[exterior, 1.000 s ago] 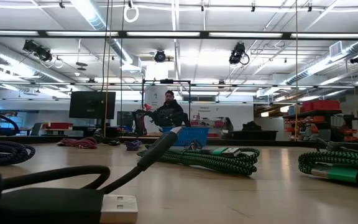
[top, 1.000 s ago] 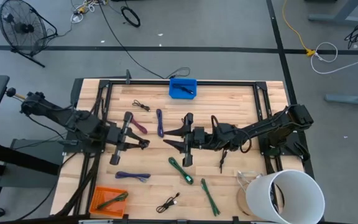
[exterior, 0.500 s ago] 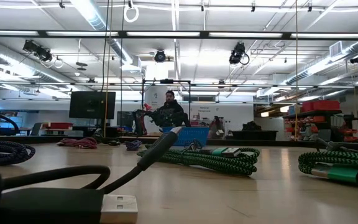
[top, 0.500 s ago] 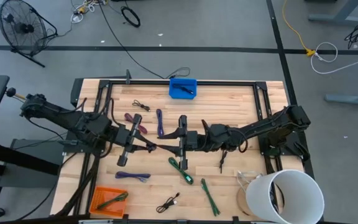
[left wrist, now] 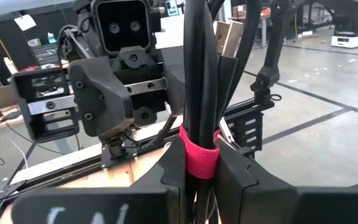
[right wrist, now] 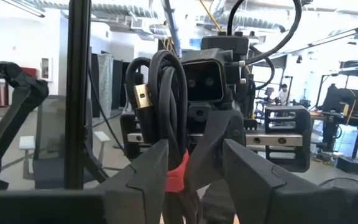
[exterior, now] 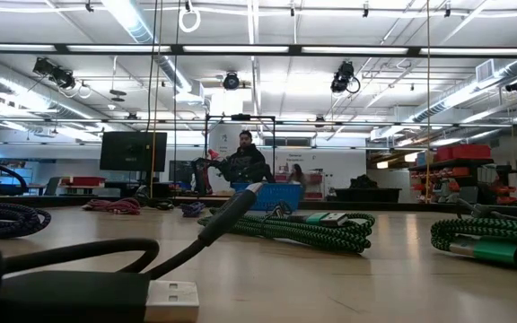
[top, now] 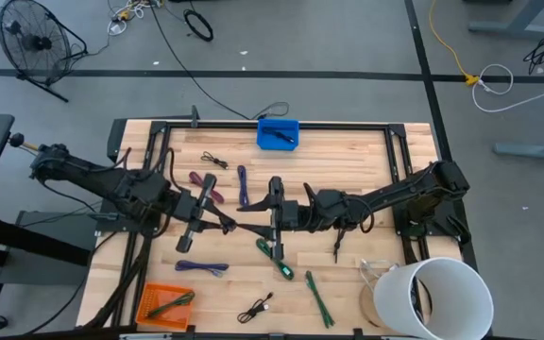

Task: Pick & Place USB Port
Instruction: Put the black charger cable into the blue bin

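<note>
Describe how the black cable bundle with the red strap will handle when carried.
Probably light: the left gripper clamps the black cable bundle by its red strap alone. Likely floppy: the loops beyond the strap are unsupported and may sway. Its USB plug could snag.

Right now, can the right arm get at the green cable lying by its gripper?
Probably yes. The green cable lies uncovered on the table beside the right gripper. That gripper's open fingers straddle the black cable bundle, which the left gripper holds, so it should back off first.
</note>
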Motion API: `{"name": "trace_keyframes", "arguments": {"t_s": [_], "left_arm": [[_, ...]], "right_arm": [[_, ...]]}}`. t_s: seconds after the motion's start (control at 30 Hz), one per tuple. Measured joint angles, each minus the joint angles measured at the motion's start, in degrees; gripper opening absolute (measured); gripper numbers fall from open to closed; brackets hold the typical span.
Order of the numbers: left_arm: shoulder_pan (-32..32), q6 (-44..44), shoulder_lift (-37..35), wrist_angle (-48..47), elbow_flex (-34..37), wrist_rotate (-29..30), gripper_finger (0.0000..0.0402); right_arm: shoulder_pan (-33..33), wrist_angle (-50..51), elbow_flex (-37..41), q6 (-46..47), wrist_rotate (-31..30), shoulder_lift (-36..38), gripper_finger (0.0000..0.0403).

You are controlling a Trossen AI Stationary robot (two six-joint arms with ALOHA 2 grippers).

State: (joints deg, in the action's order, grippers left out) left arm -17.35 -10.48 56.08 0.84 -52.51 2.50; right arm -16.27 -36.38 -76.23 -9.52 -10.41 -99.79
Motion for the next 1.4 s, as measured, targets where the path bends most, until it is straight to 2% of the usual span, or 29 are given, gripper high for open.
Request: {"name": "trace_keyframes", "arguments": {"t_s": [0.23,0.5,0.8,0.9,1.0,1.03,1.2,1.4], "left_arm": [[1.2,0.4,-1.0,-0.1,0.1,1.7,0.0051],[1.7,1.6,-1.7,-0.2,0.0,-0.5,0.0051],[1.9,2.3,2.0,0.6,0.4,-1.0,0.0051],[1.8,2.4,3.0,1.4,0.4,-1.1,0.0051],[1.9,2.6,3.1,1.2,0.4,-0.7,0.0051],[1.9,2.5,3.1,1.2,0.4,-0.4,0.0058],[1.8,2.3,3.2,0.7,0.4,0.7,0.0130],[1.8,2.3,1.9,-2.0,0.4,0.7,0.0186]], "right_arm": [[0.1,1.6,-0.1,-0.2,0.2,-0.3,0.0160],[0.2,-0.2,0.0,-0.2,0.6,-0.2,0.0160],[1.1,-1.3,0.0,0.1,1.2,-0.2,0.0159],[1.1,-0.6,0.0,1.1,0.9,-0.2,0.0132],[1.0,0.4,0.0,1.3,-1.7,0.0,0.0061],[1.0,0.7,0.0,1.1,-2.4,0.0,0.0037],[1.2,2.4,0.0,1.6,-4.2,0.0,0.0012],[1.2,5.1,0.0,1.5,-7.4,-0.2,0.0010]]}}
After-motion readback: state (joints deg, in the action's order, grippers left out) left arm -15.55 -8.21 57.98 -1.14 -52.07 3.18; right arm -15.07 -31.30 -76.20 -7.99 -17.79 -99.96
